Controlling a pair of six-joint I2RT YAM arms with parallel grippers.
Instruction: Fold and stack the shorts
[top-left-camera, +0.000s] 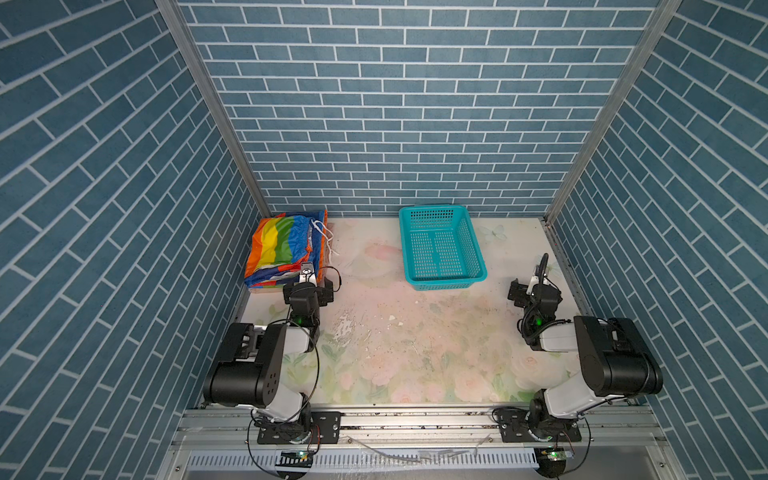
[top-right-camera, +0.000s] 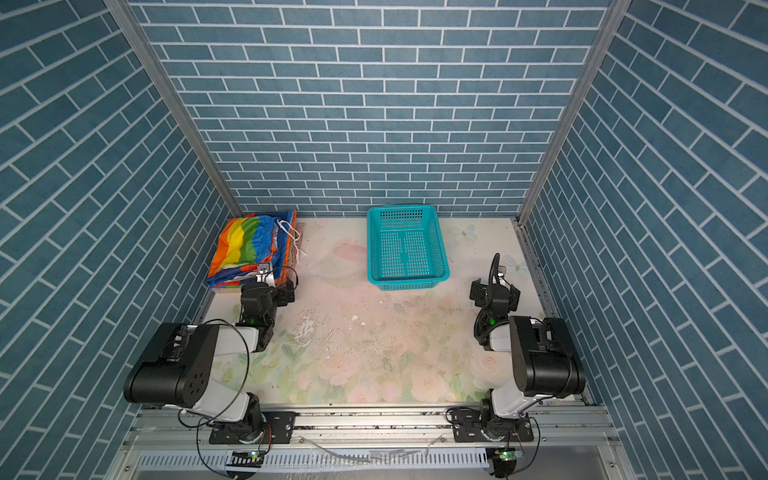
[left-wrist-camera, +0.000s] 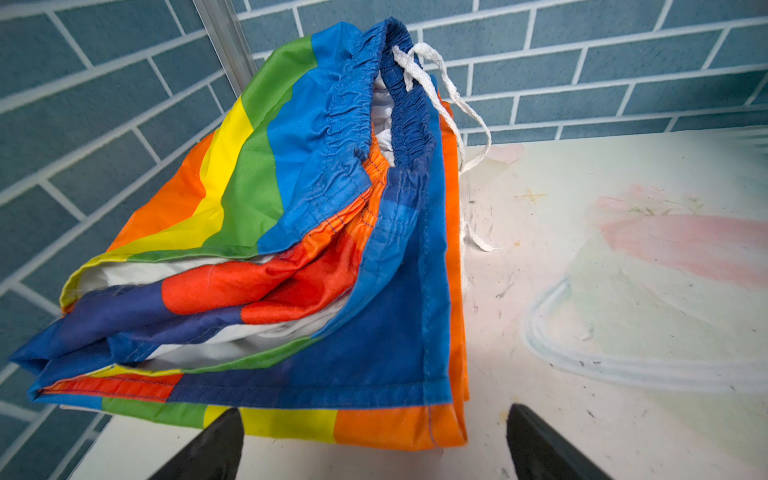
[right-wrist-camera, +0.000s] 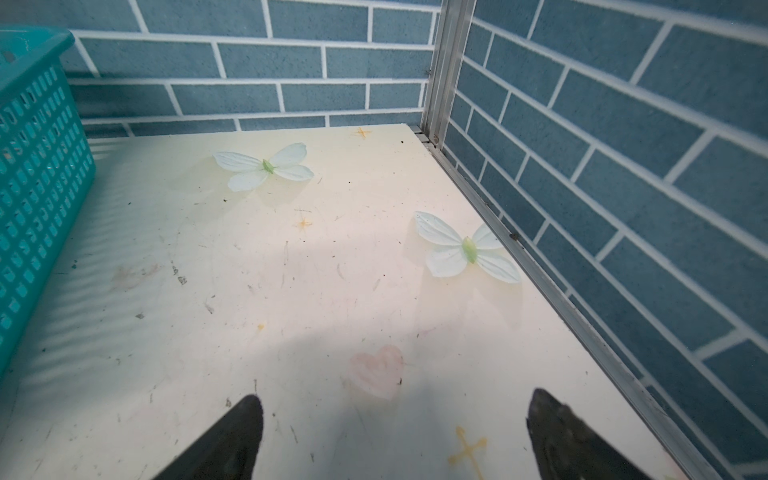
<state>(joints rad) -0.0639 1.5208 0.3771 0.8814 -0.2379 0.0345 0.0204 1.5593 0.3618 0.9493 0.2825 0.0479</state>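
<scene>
The rainbow-striped shorts (top-left-camera: 279, 247) (top-right-camera: 245, 245) lie folded in a thick bundle in the far left corner of the table, their white drawstring (left-wrist-camera: 446, 89) trailing off the right side. In the left wrist view the shorts (left-wrist-camera: 291, 199) fill the middle, with the orange and yellow hem nearest. My left gripper (left-wrist-camera: 374, 409) (top-left-camera: 308, 283) is open just in front of that hem, with nothing between its black fingers (left-wrist-camera: 224, 440). My right gripper (right-wrist-camera: 392, 399) (top-left-camera: 534, 286) is open over bare table near the right wall, far from the shorts. No other shorts are clearly visible.
An empty teal perforated basket (top-left-camera: 446, 284) (top-right-camera: 409, 283) (right-wrist-camera: 33, 187) stands at the back centre of the floral table (top-left-camera: 415, 340). Blue brick walls with metal corner posts (right-wrist-camera: 446, 66) enclose three sides. Butterfly prints (right-wrist-camera: 467, 249) mark the table's right corner.
</scene>
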